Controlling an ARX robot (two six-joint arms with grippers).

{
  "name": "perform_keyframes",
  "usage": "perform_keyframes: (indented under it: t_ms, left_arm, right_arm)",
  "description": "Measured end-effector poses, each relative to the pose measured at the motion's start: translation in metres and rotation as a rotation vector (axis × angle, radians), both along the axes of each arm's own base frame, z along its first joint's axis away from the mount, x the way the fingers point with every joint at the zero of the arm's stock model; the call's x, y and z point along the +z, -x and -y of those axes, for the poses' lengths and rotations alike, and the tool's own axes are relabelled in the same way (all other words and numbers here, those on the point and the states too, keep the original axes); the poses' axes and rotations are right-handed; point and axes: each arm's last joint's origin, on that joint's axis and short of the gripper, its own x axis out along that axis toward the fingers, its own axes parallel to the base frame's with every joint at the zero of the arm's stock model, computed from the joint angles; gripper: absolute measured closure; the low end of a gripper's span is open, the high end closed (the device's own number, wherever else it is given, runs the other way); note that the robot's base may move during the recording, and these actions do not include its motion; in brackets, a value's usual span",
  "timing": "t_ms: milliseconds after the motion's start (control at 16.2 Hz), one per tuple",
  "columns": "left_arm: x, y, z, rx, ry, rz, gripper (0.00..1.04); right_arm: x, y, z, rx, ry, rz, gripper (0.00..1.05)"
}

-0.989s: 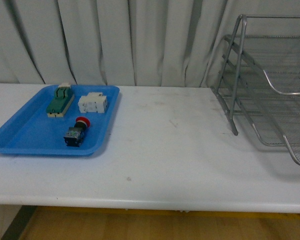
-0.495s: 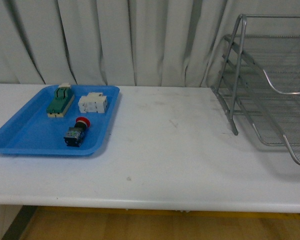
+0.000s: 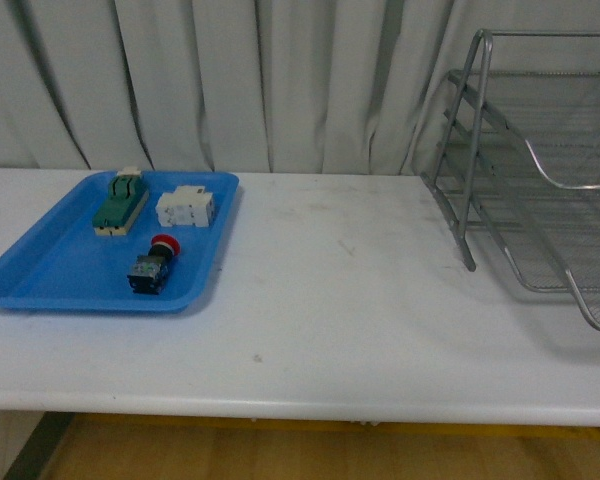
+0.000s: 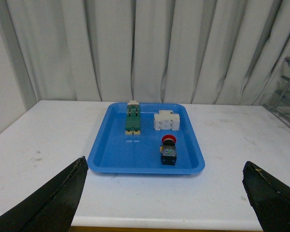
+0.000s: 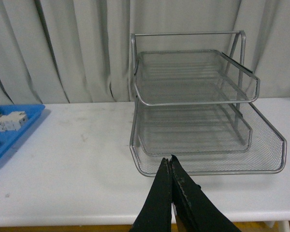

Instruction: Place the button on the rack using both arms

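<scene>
On the blue tray's (image 3: 40,297) near part, the button (image 3: 152,264) is lying untouched.
The left gripper (image 4: 164,164) is gaping wide, its fingers (image 4: 53,203) cropped by the frame; the right gripper (image 5: 169,159) is pressing shut, empty; the rack (image 3: 520,170) is running off the front view's edge.

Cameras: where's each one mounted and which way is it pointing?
Front view: on the body, facing across the table; blue tray left, rack right; no arm shows.
Left wrist view: on the left arm, facing the tray and button; open left gripper tips show.
Right wrist view: on the right arm, facing the rack; shut right gripper shows.
Shared: tray and rack appear in all three.
</scene>
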Motion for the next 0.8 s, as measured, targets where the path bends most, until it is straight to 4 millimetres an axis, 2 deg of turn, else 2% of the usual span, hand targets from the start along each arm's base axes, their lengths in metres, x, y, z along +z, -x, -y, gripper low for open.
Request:
perform_keyframes:
  t_ms: [186, 618, 680, 804]
  left_arm:
    - [-0.0001, 0.0, 0.0, 0.0, 0.0, -0.001, 0.07]
    - [-0.0001, 0.0, 0.0, 0.0, 0.0, -0.001, 0.07]
    - [-0.0001, 0.0, 0.0, 0.0, 0.0, -0.001, 0.07]
    - [-0.0007, 0.0, 0.0, 0.002, 0.003, -0.008, 0.07]
  right_arm:
    - [0.0006, 0.0001, 0.0, 0.0, 0.002, 0.006, 1.02]
    - [0.0006, 0.0001, 0.0, 0.0, 0.001, 0.006, 0.13]
    - [0.0006, 0.0001, 0.0, 0.0, 0.0, 0.006, 0.04]
    - [0.0006, 0.0001, 0.0, 0.0, 0.0, 0.006, 0.06]
